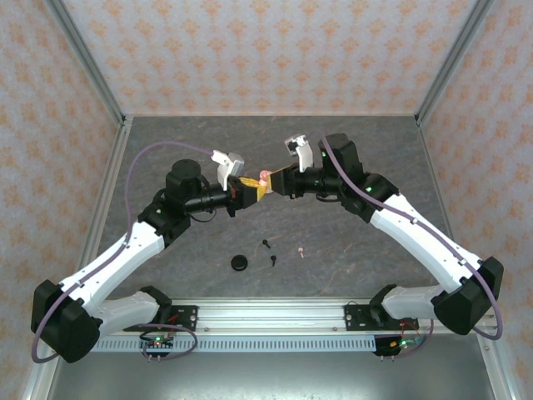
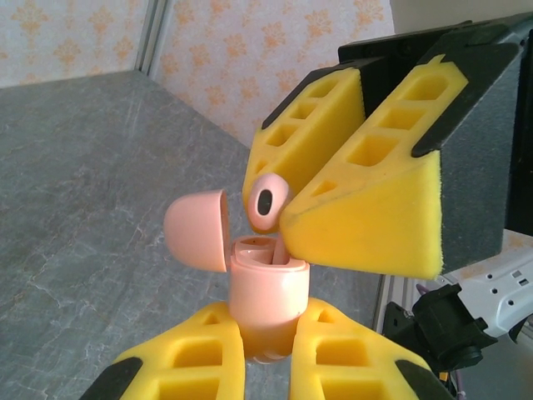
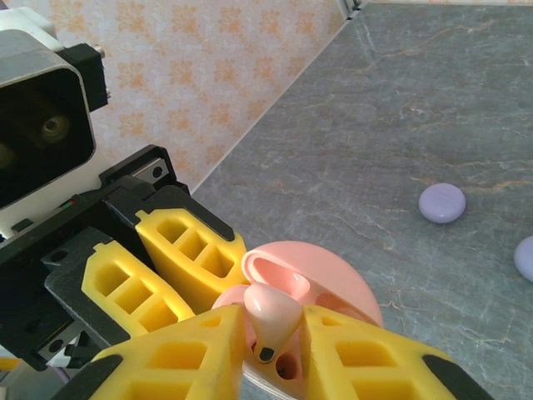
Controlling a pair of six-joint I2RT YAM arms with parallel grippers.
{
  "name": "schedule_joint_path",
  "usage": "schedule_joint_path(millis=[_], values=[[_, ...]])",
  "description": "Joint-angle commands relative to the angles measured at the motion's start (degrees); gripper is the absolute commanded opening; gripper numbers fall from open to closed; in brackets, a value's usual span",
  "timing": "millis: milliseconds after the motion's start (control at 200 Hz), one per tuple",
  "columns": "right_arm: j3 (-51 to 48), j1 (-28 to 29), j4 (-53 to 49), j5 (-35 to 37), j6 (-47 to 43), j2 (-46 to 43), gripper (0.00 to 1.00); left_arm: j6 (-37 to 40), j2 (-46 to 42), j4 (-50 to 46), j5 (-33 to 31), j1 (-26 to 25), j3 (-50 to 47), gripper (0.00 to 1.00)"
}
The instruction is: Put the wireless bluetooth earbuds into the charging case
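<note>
Right claw [image 3: 275,335], earbud [image 3: 271,315] head-first (stem rearward)

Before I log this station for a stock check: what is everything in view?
open charging case: one, pink, in left tool
held earbud: one, pink, between right tool's pads, over the open case
loose earbud: one, pink, on table
black earbuds: two, black, on table left of loose earbud
black round case: one, black, on table left of black earbuds
lilac round cases: two, lilac, on table, apart
table: one, grey
left tool: one, yellow pads
right tool: one, yellow pads
</note>
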Motion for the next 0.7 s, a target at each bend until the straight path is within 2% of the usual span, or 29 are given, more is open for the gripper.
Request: schedule_joint_path(millis=[0,515,696], values=[[-0.1,0.2,2.5,-4.8,0.8,0.3,0.25,-0.9,-1.5,4.6,0.4,-0.6,0.1,0.06],[3.8,-0.1,-0.6,-4.4,-0.3,1.7,0.28,-0.9,-1.4,6.5,0.3,-0.6,-0.3,0.06],[5.4,-1.7,-2.9,0.2,1.0,-0.5,0.4,-0.7,-1.7,6.4,-0.5,-0.6,-0.3,0.06]])
